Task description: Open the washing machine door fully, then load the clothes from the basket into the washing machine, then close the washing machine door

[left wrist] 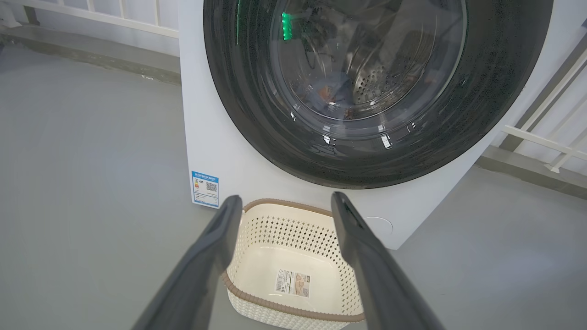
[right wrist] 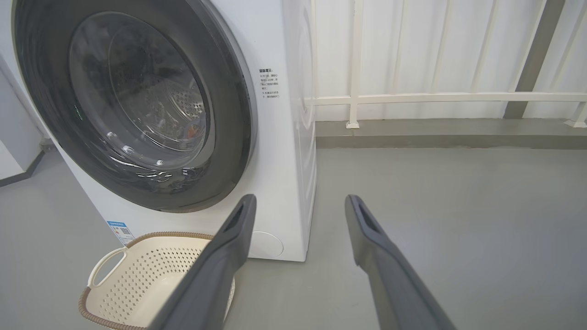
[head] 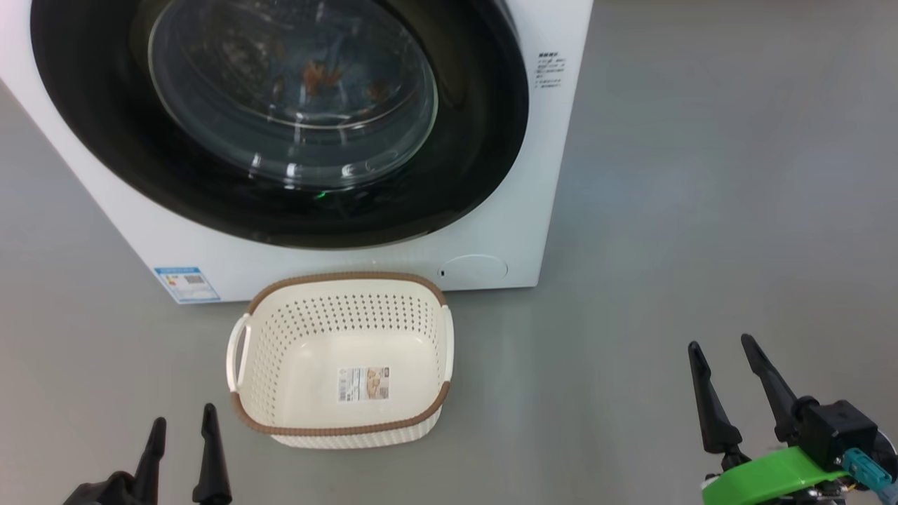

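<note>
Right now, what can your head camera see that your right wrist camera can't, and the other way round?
Head view: the left gripper, jaws open, and the label sticker on the bottom of the basket. Right wrist view: a white railing and the side of the washing machine. Both: the machine's front, its door closed with clothes behind the glass, the empty basket, the blue label, the round cap and the right gripper, jaws open.
</note>
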Motion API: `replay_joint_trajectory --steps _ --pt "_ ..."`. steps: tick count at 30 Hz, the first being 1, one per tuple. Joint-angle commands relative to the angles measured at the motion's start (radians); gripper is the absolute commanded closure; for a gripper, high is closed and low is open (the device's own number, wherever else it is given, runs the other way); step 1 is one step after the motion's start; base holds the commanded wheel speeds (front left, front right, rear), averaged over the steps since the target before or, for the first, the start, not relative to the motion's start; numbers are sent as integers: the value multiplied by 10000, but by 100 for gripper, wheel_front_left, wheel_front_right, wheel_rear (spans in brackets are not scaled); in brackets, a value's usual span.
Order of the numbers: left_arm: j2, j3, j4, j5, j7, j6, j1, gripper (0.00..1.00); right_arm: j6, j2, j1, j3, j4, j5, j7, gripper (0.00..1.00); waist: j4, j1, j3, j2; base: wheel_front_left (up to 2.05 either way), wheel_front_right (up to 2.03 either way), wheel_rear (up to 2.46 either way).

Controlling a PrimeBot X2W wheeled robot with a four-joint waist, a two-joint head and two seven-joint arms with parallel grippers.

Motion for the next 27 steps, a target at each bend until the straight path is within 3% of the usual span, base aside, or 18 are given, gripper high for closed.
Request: replay_joint_trajectory --steps 1,27 --pt "192 266 -298 92 -82 73 -34 0 -55 -22 -5 177 -188 61 -44 0 -141 0 -214 0 0 0 0" --pt "192 283 -699 244 -82 78 272 0 -55 106 185 40 -14 21 -44 0 92 0 -350 0 0 0 0"
